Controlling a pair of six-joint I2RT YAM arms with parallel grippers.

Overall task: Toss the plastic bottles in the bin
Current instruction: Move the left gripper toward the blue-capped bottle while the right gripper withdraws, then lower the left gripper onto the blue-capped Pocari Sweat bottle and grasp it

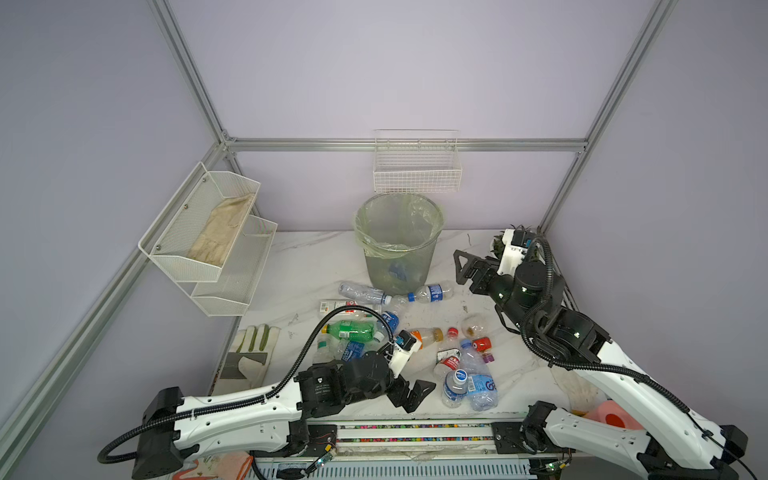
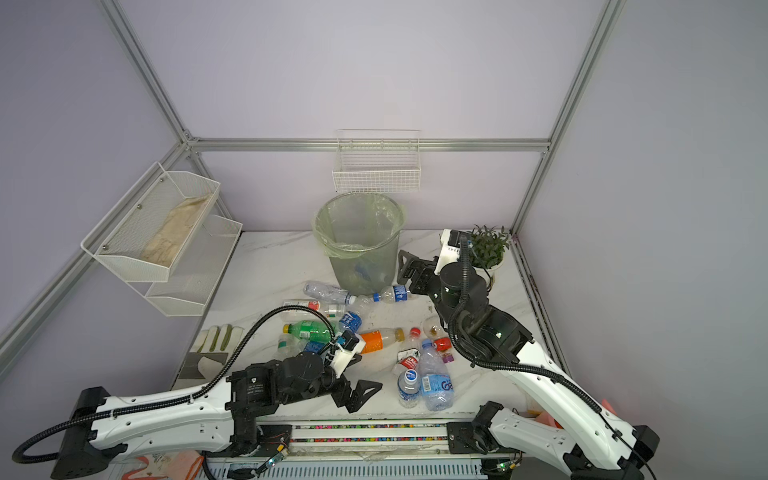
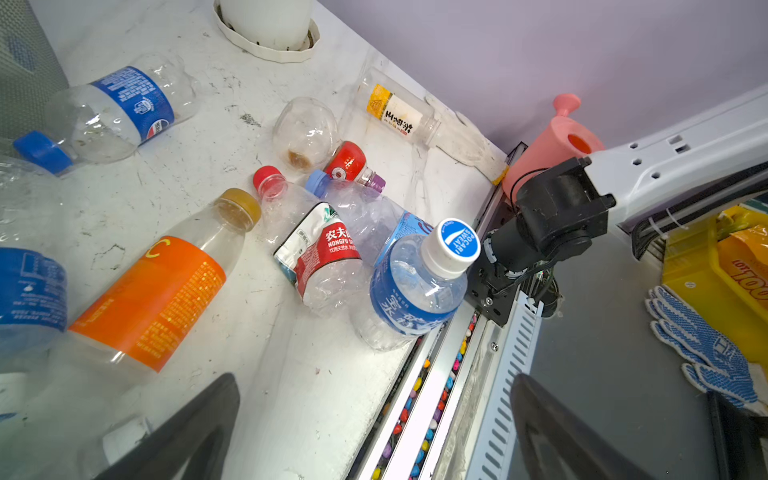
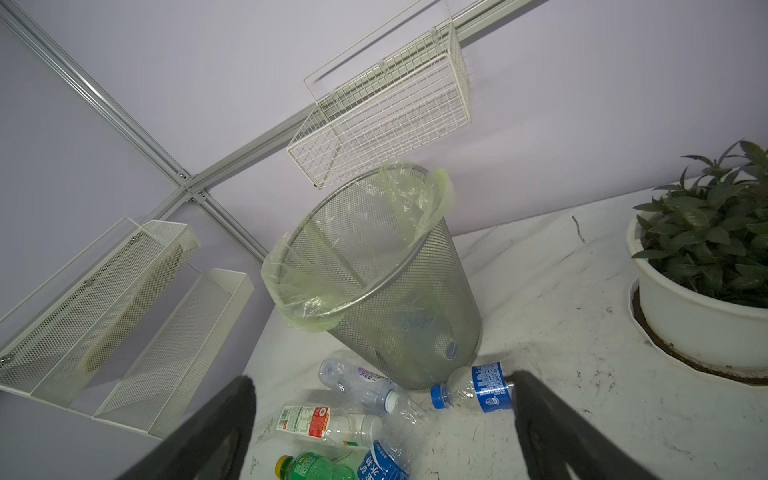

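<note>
The grey mesh bin (image 1: 399, 245) (image 4: 374, 282) with its pale green bag stands at the back of the table, and something blue shows through its mesh. Several plastic bottles lie scattered in front of it: a green one (image 1: 349, 330), an orange-labelled one (image 2: 380, 340) (image 3: 158, 299), a blue-labelled one (image 1: 432, 292) (image 4: 478, 388) at the bin's foot, and a blue-capped one (image 1: 455, 386) (image 3: 415, 291) near the front edge. My left gripper (image 1: 419, 397) (image 3: 374, 378) hangs open and empty over the front edge, left of that bottle. My right gripper (image 1: 459, 268) (image 4: 382, 378) is open and empty, right of the bin.
A white wire basket (image 1: 417, 174) hangs on the back wall above the bin. A two-tier mesh shelf (image 1: 212, 237) is on the left wall. A work glove (image 1: 249, 353) lies front left, a potted plant (image 2: 488, 249) back right, a pink watering can (image 3: 552, 141) front right.
</note>
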